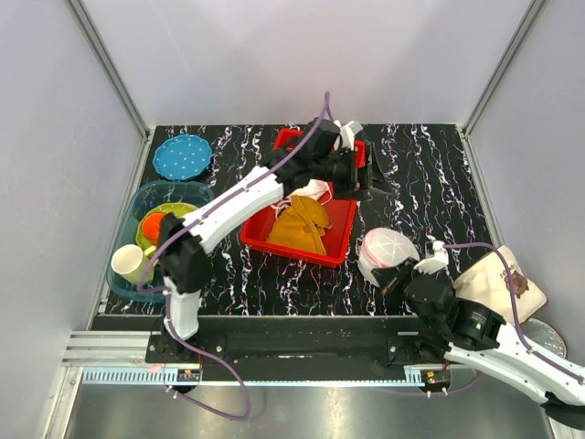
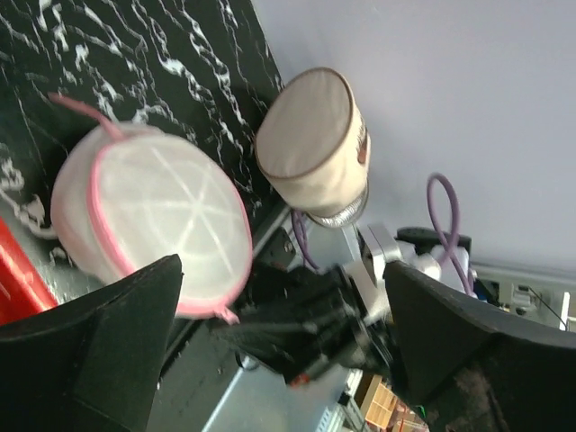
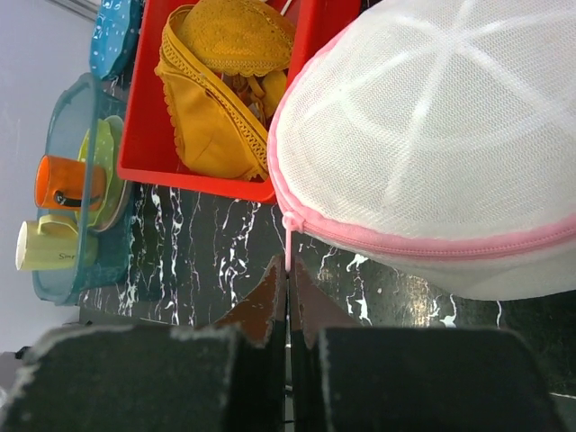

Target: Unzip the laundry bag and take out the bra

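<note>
Right hand pinches laundry bag (zipper pull); left hand wide open.

Around laundry bag: red tray close at 10 o'clock, beige fabric canister at 4; marbled tabletop open 12–2.

- Top view: bright, even light from overhead. The black table carries only faint, soft shadows beneath the arms, with no harsh glare.
- The pale walls read slightly lavender, and straight edges lean outward toward the corners.
- Left wrist view: the fingers of the left hand are dark, blurred masses, and the background is washed pale.
- Right wrist view: the laundry bag is brightly lit and its mesh is sharp. The fingers of the right hand are shadowed and soft-edged.
</note>
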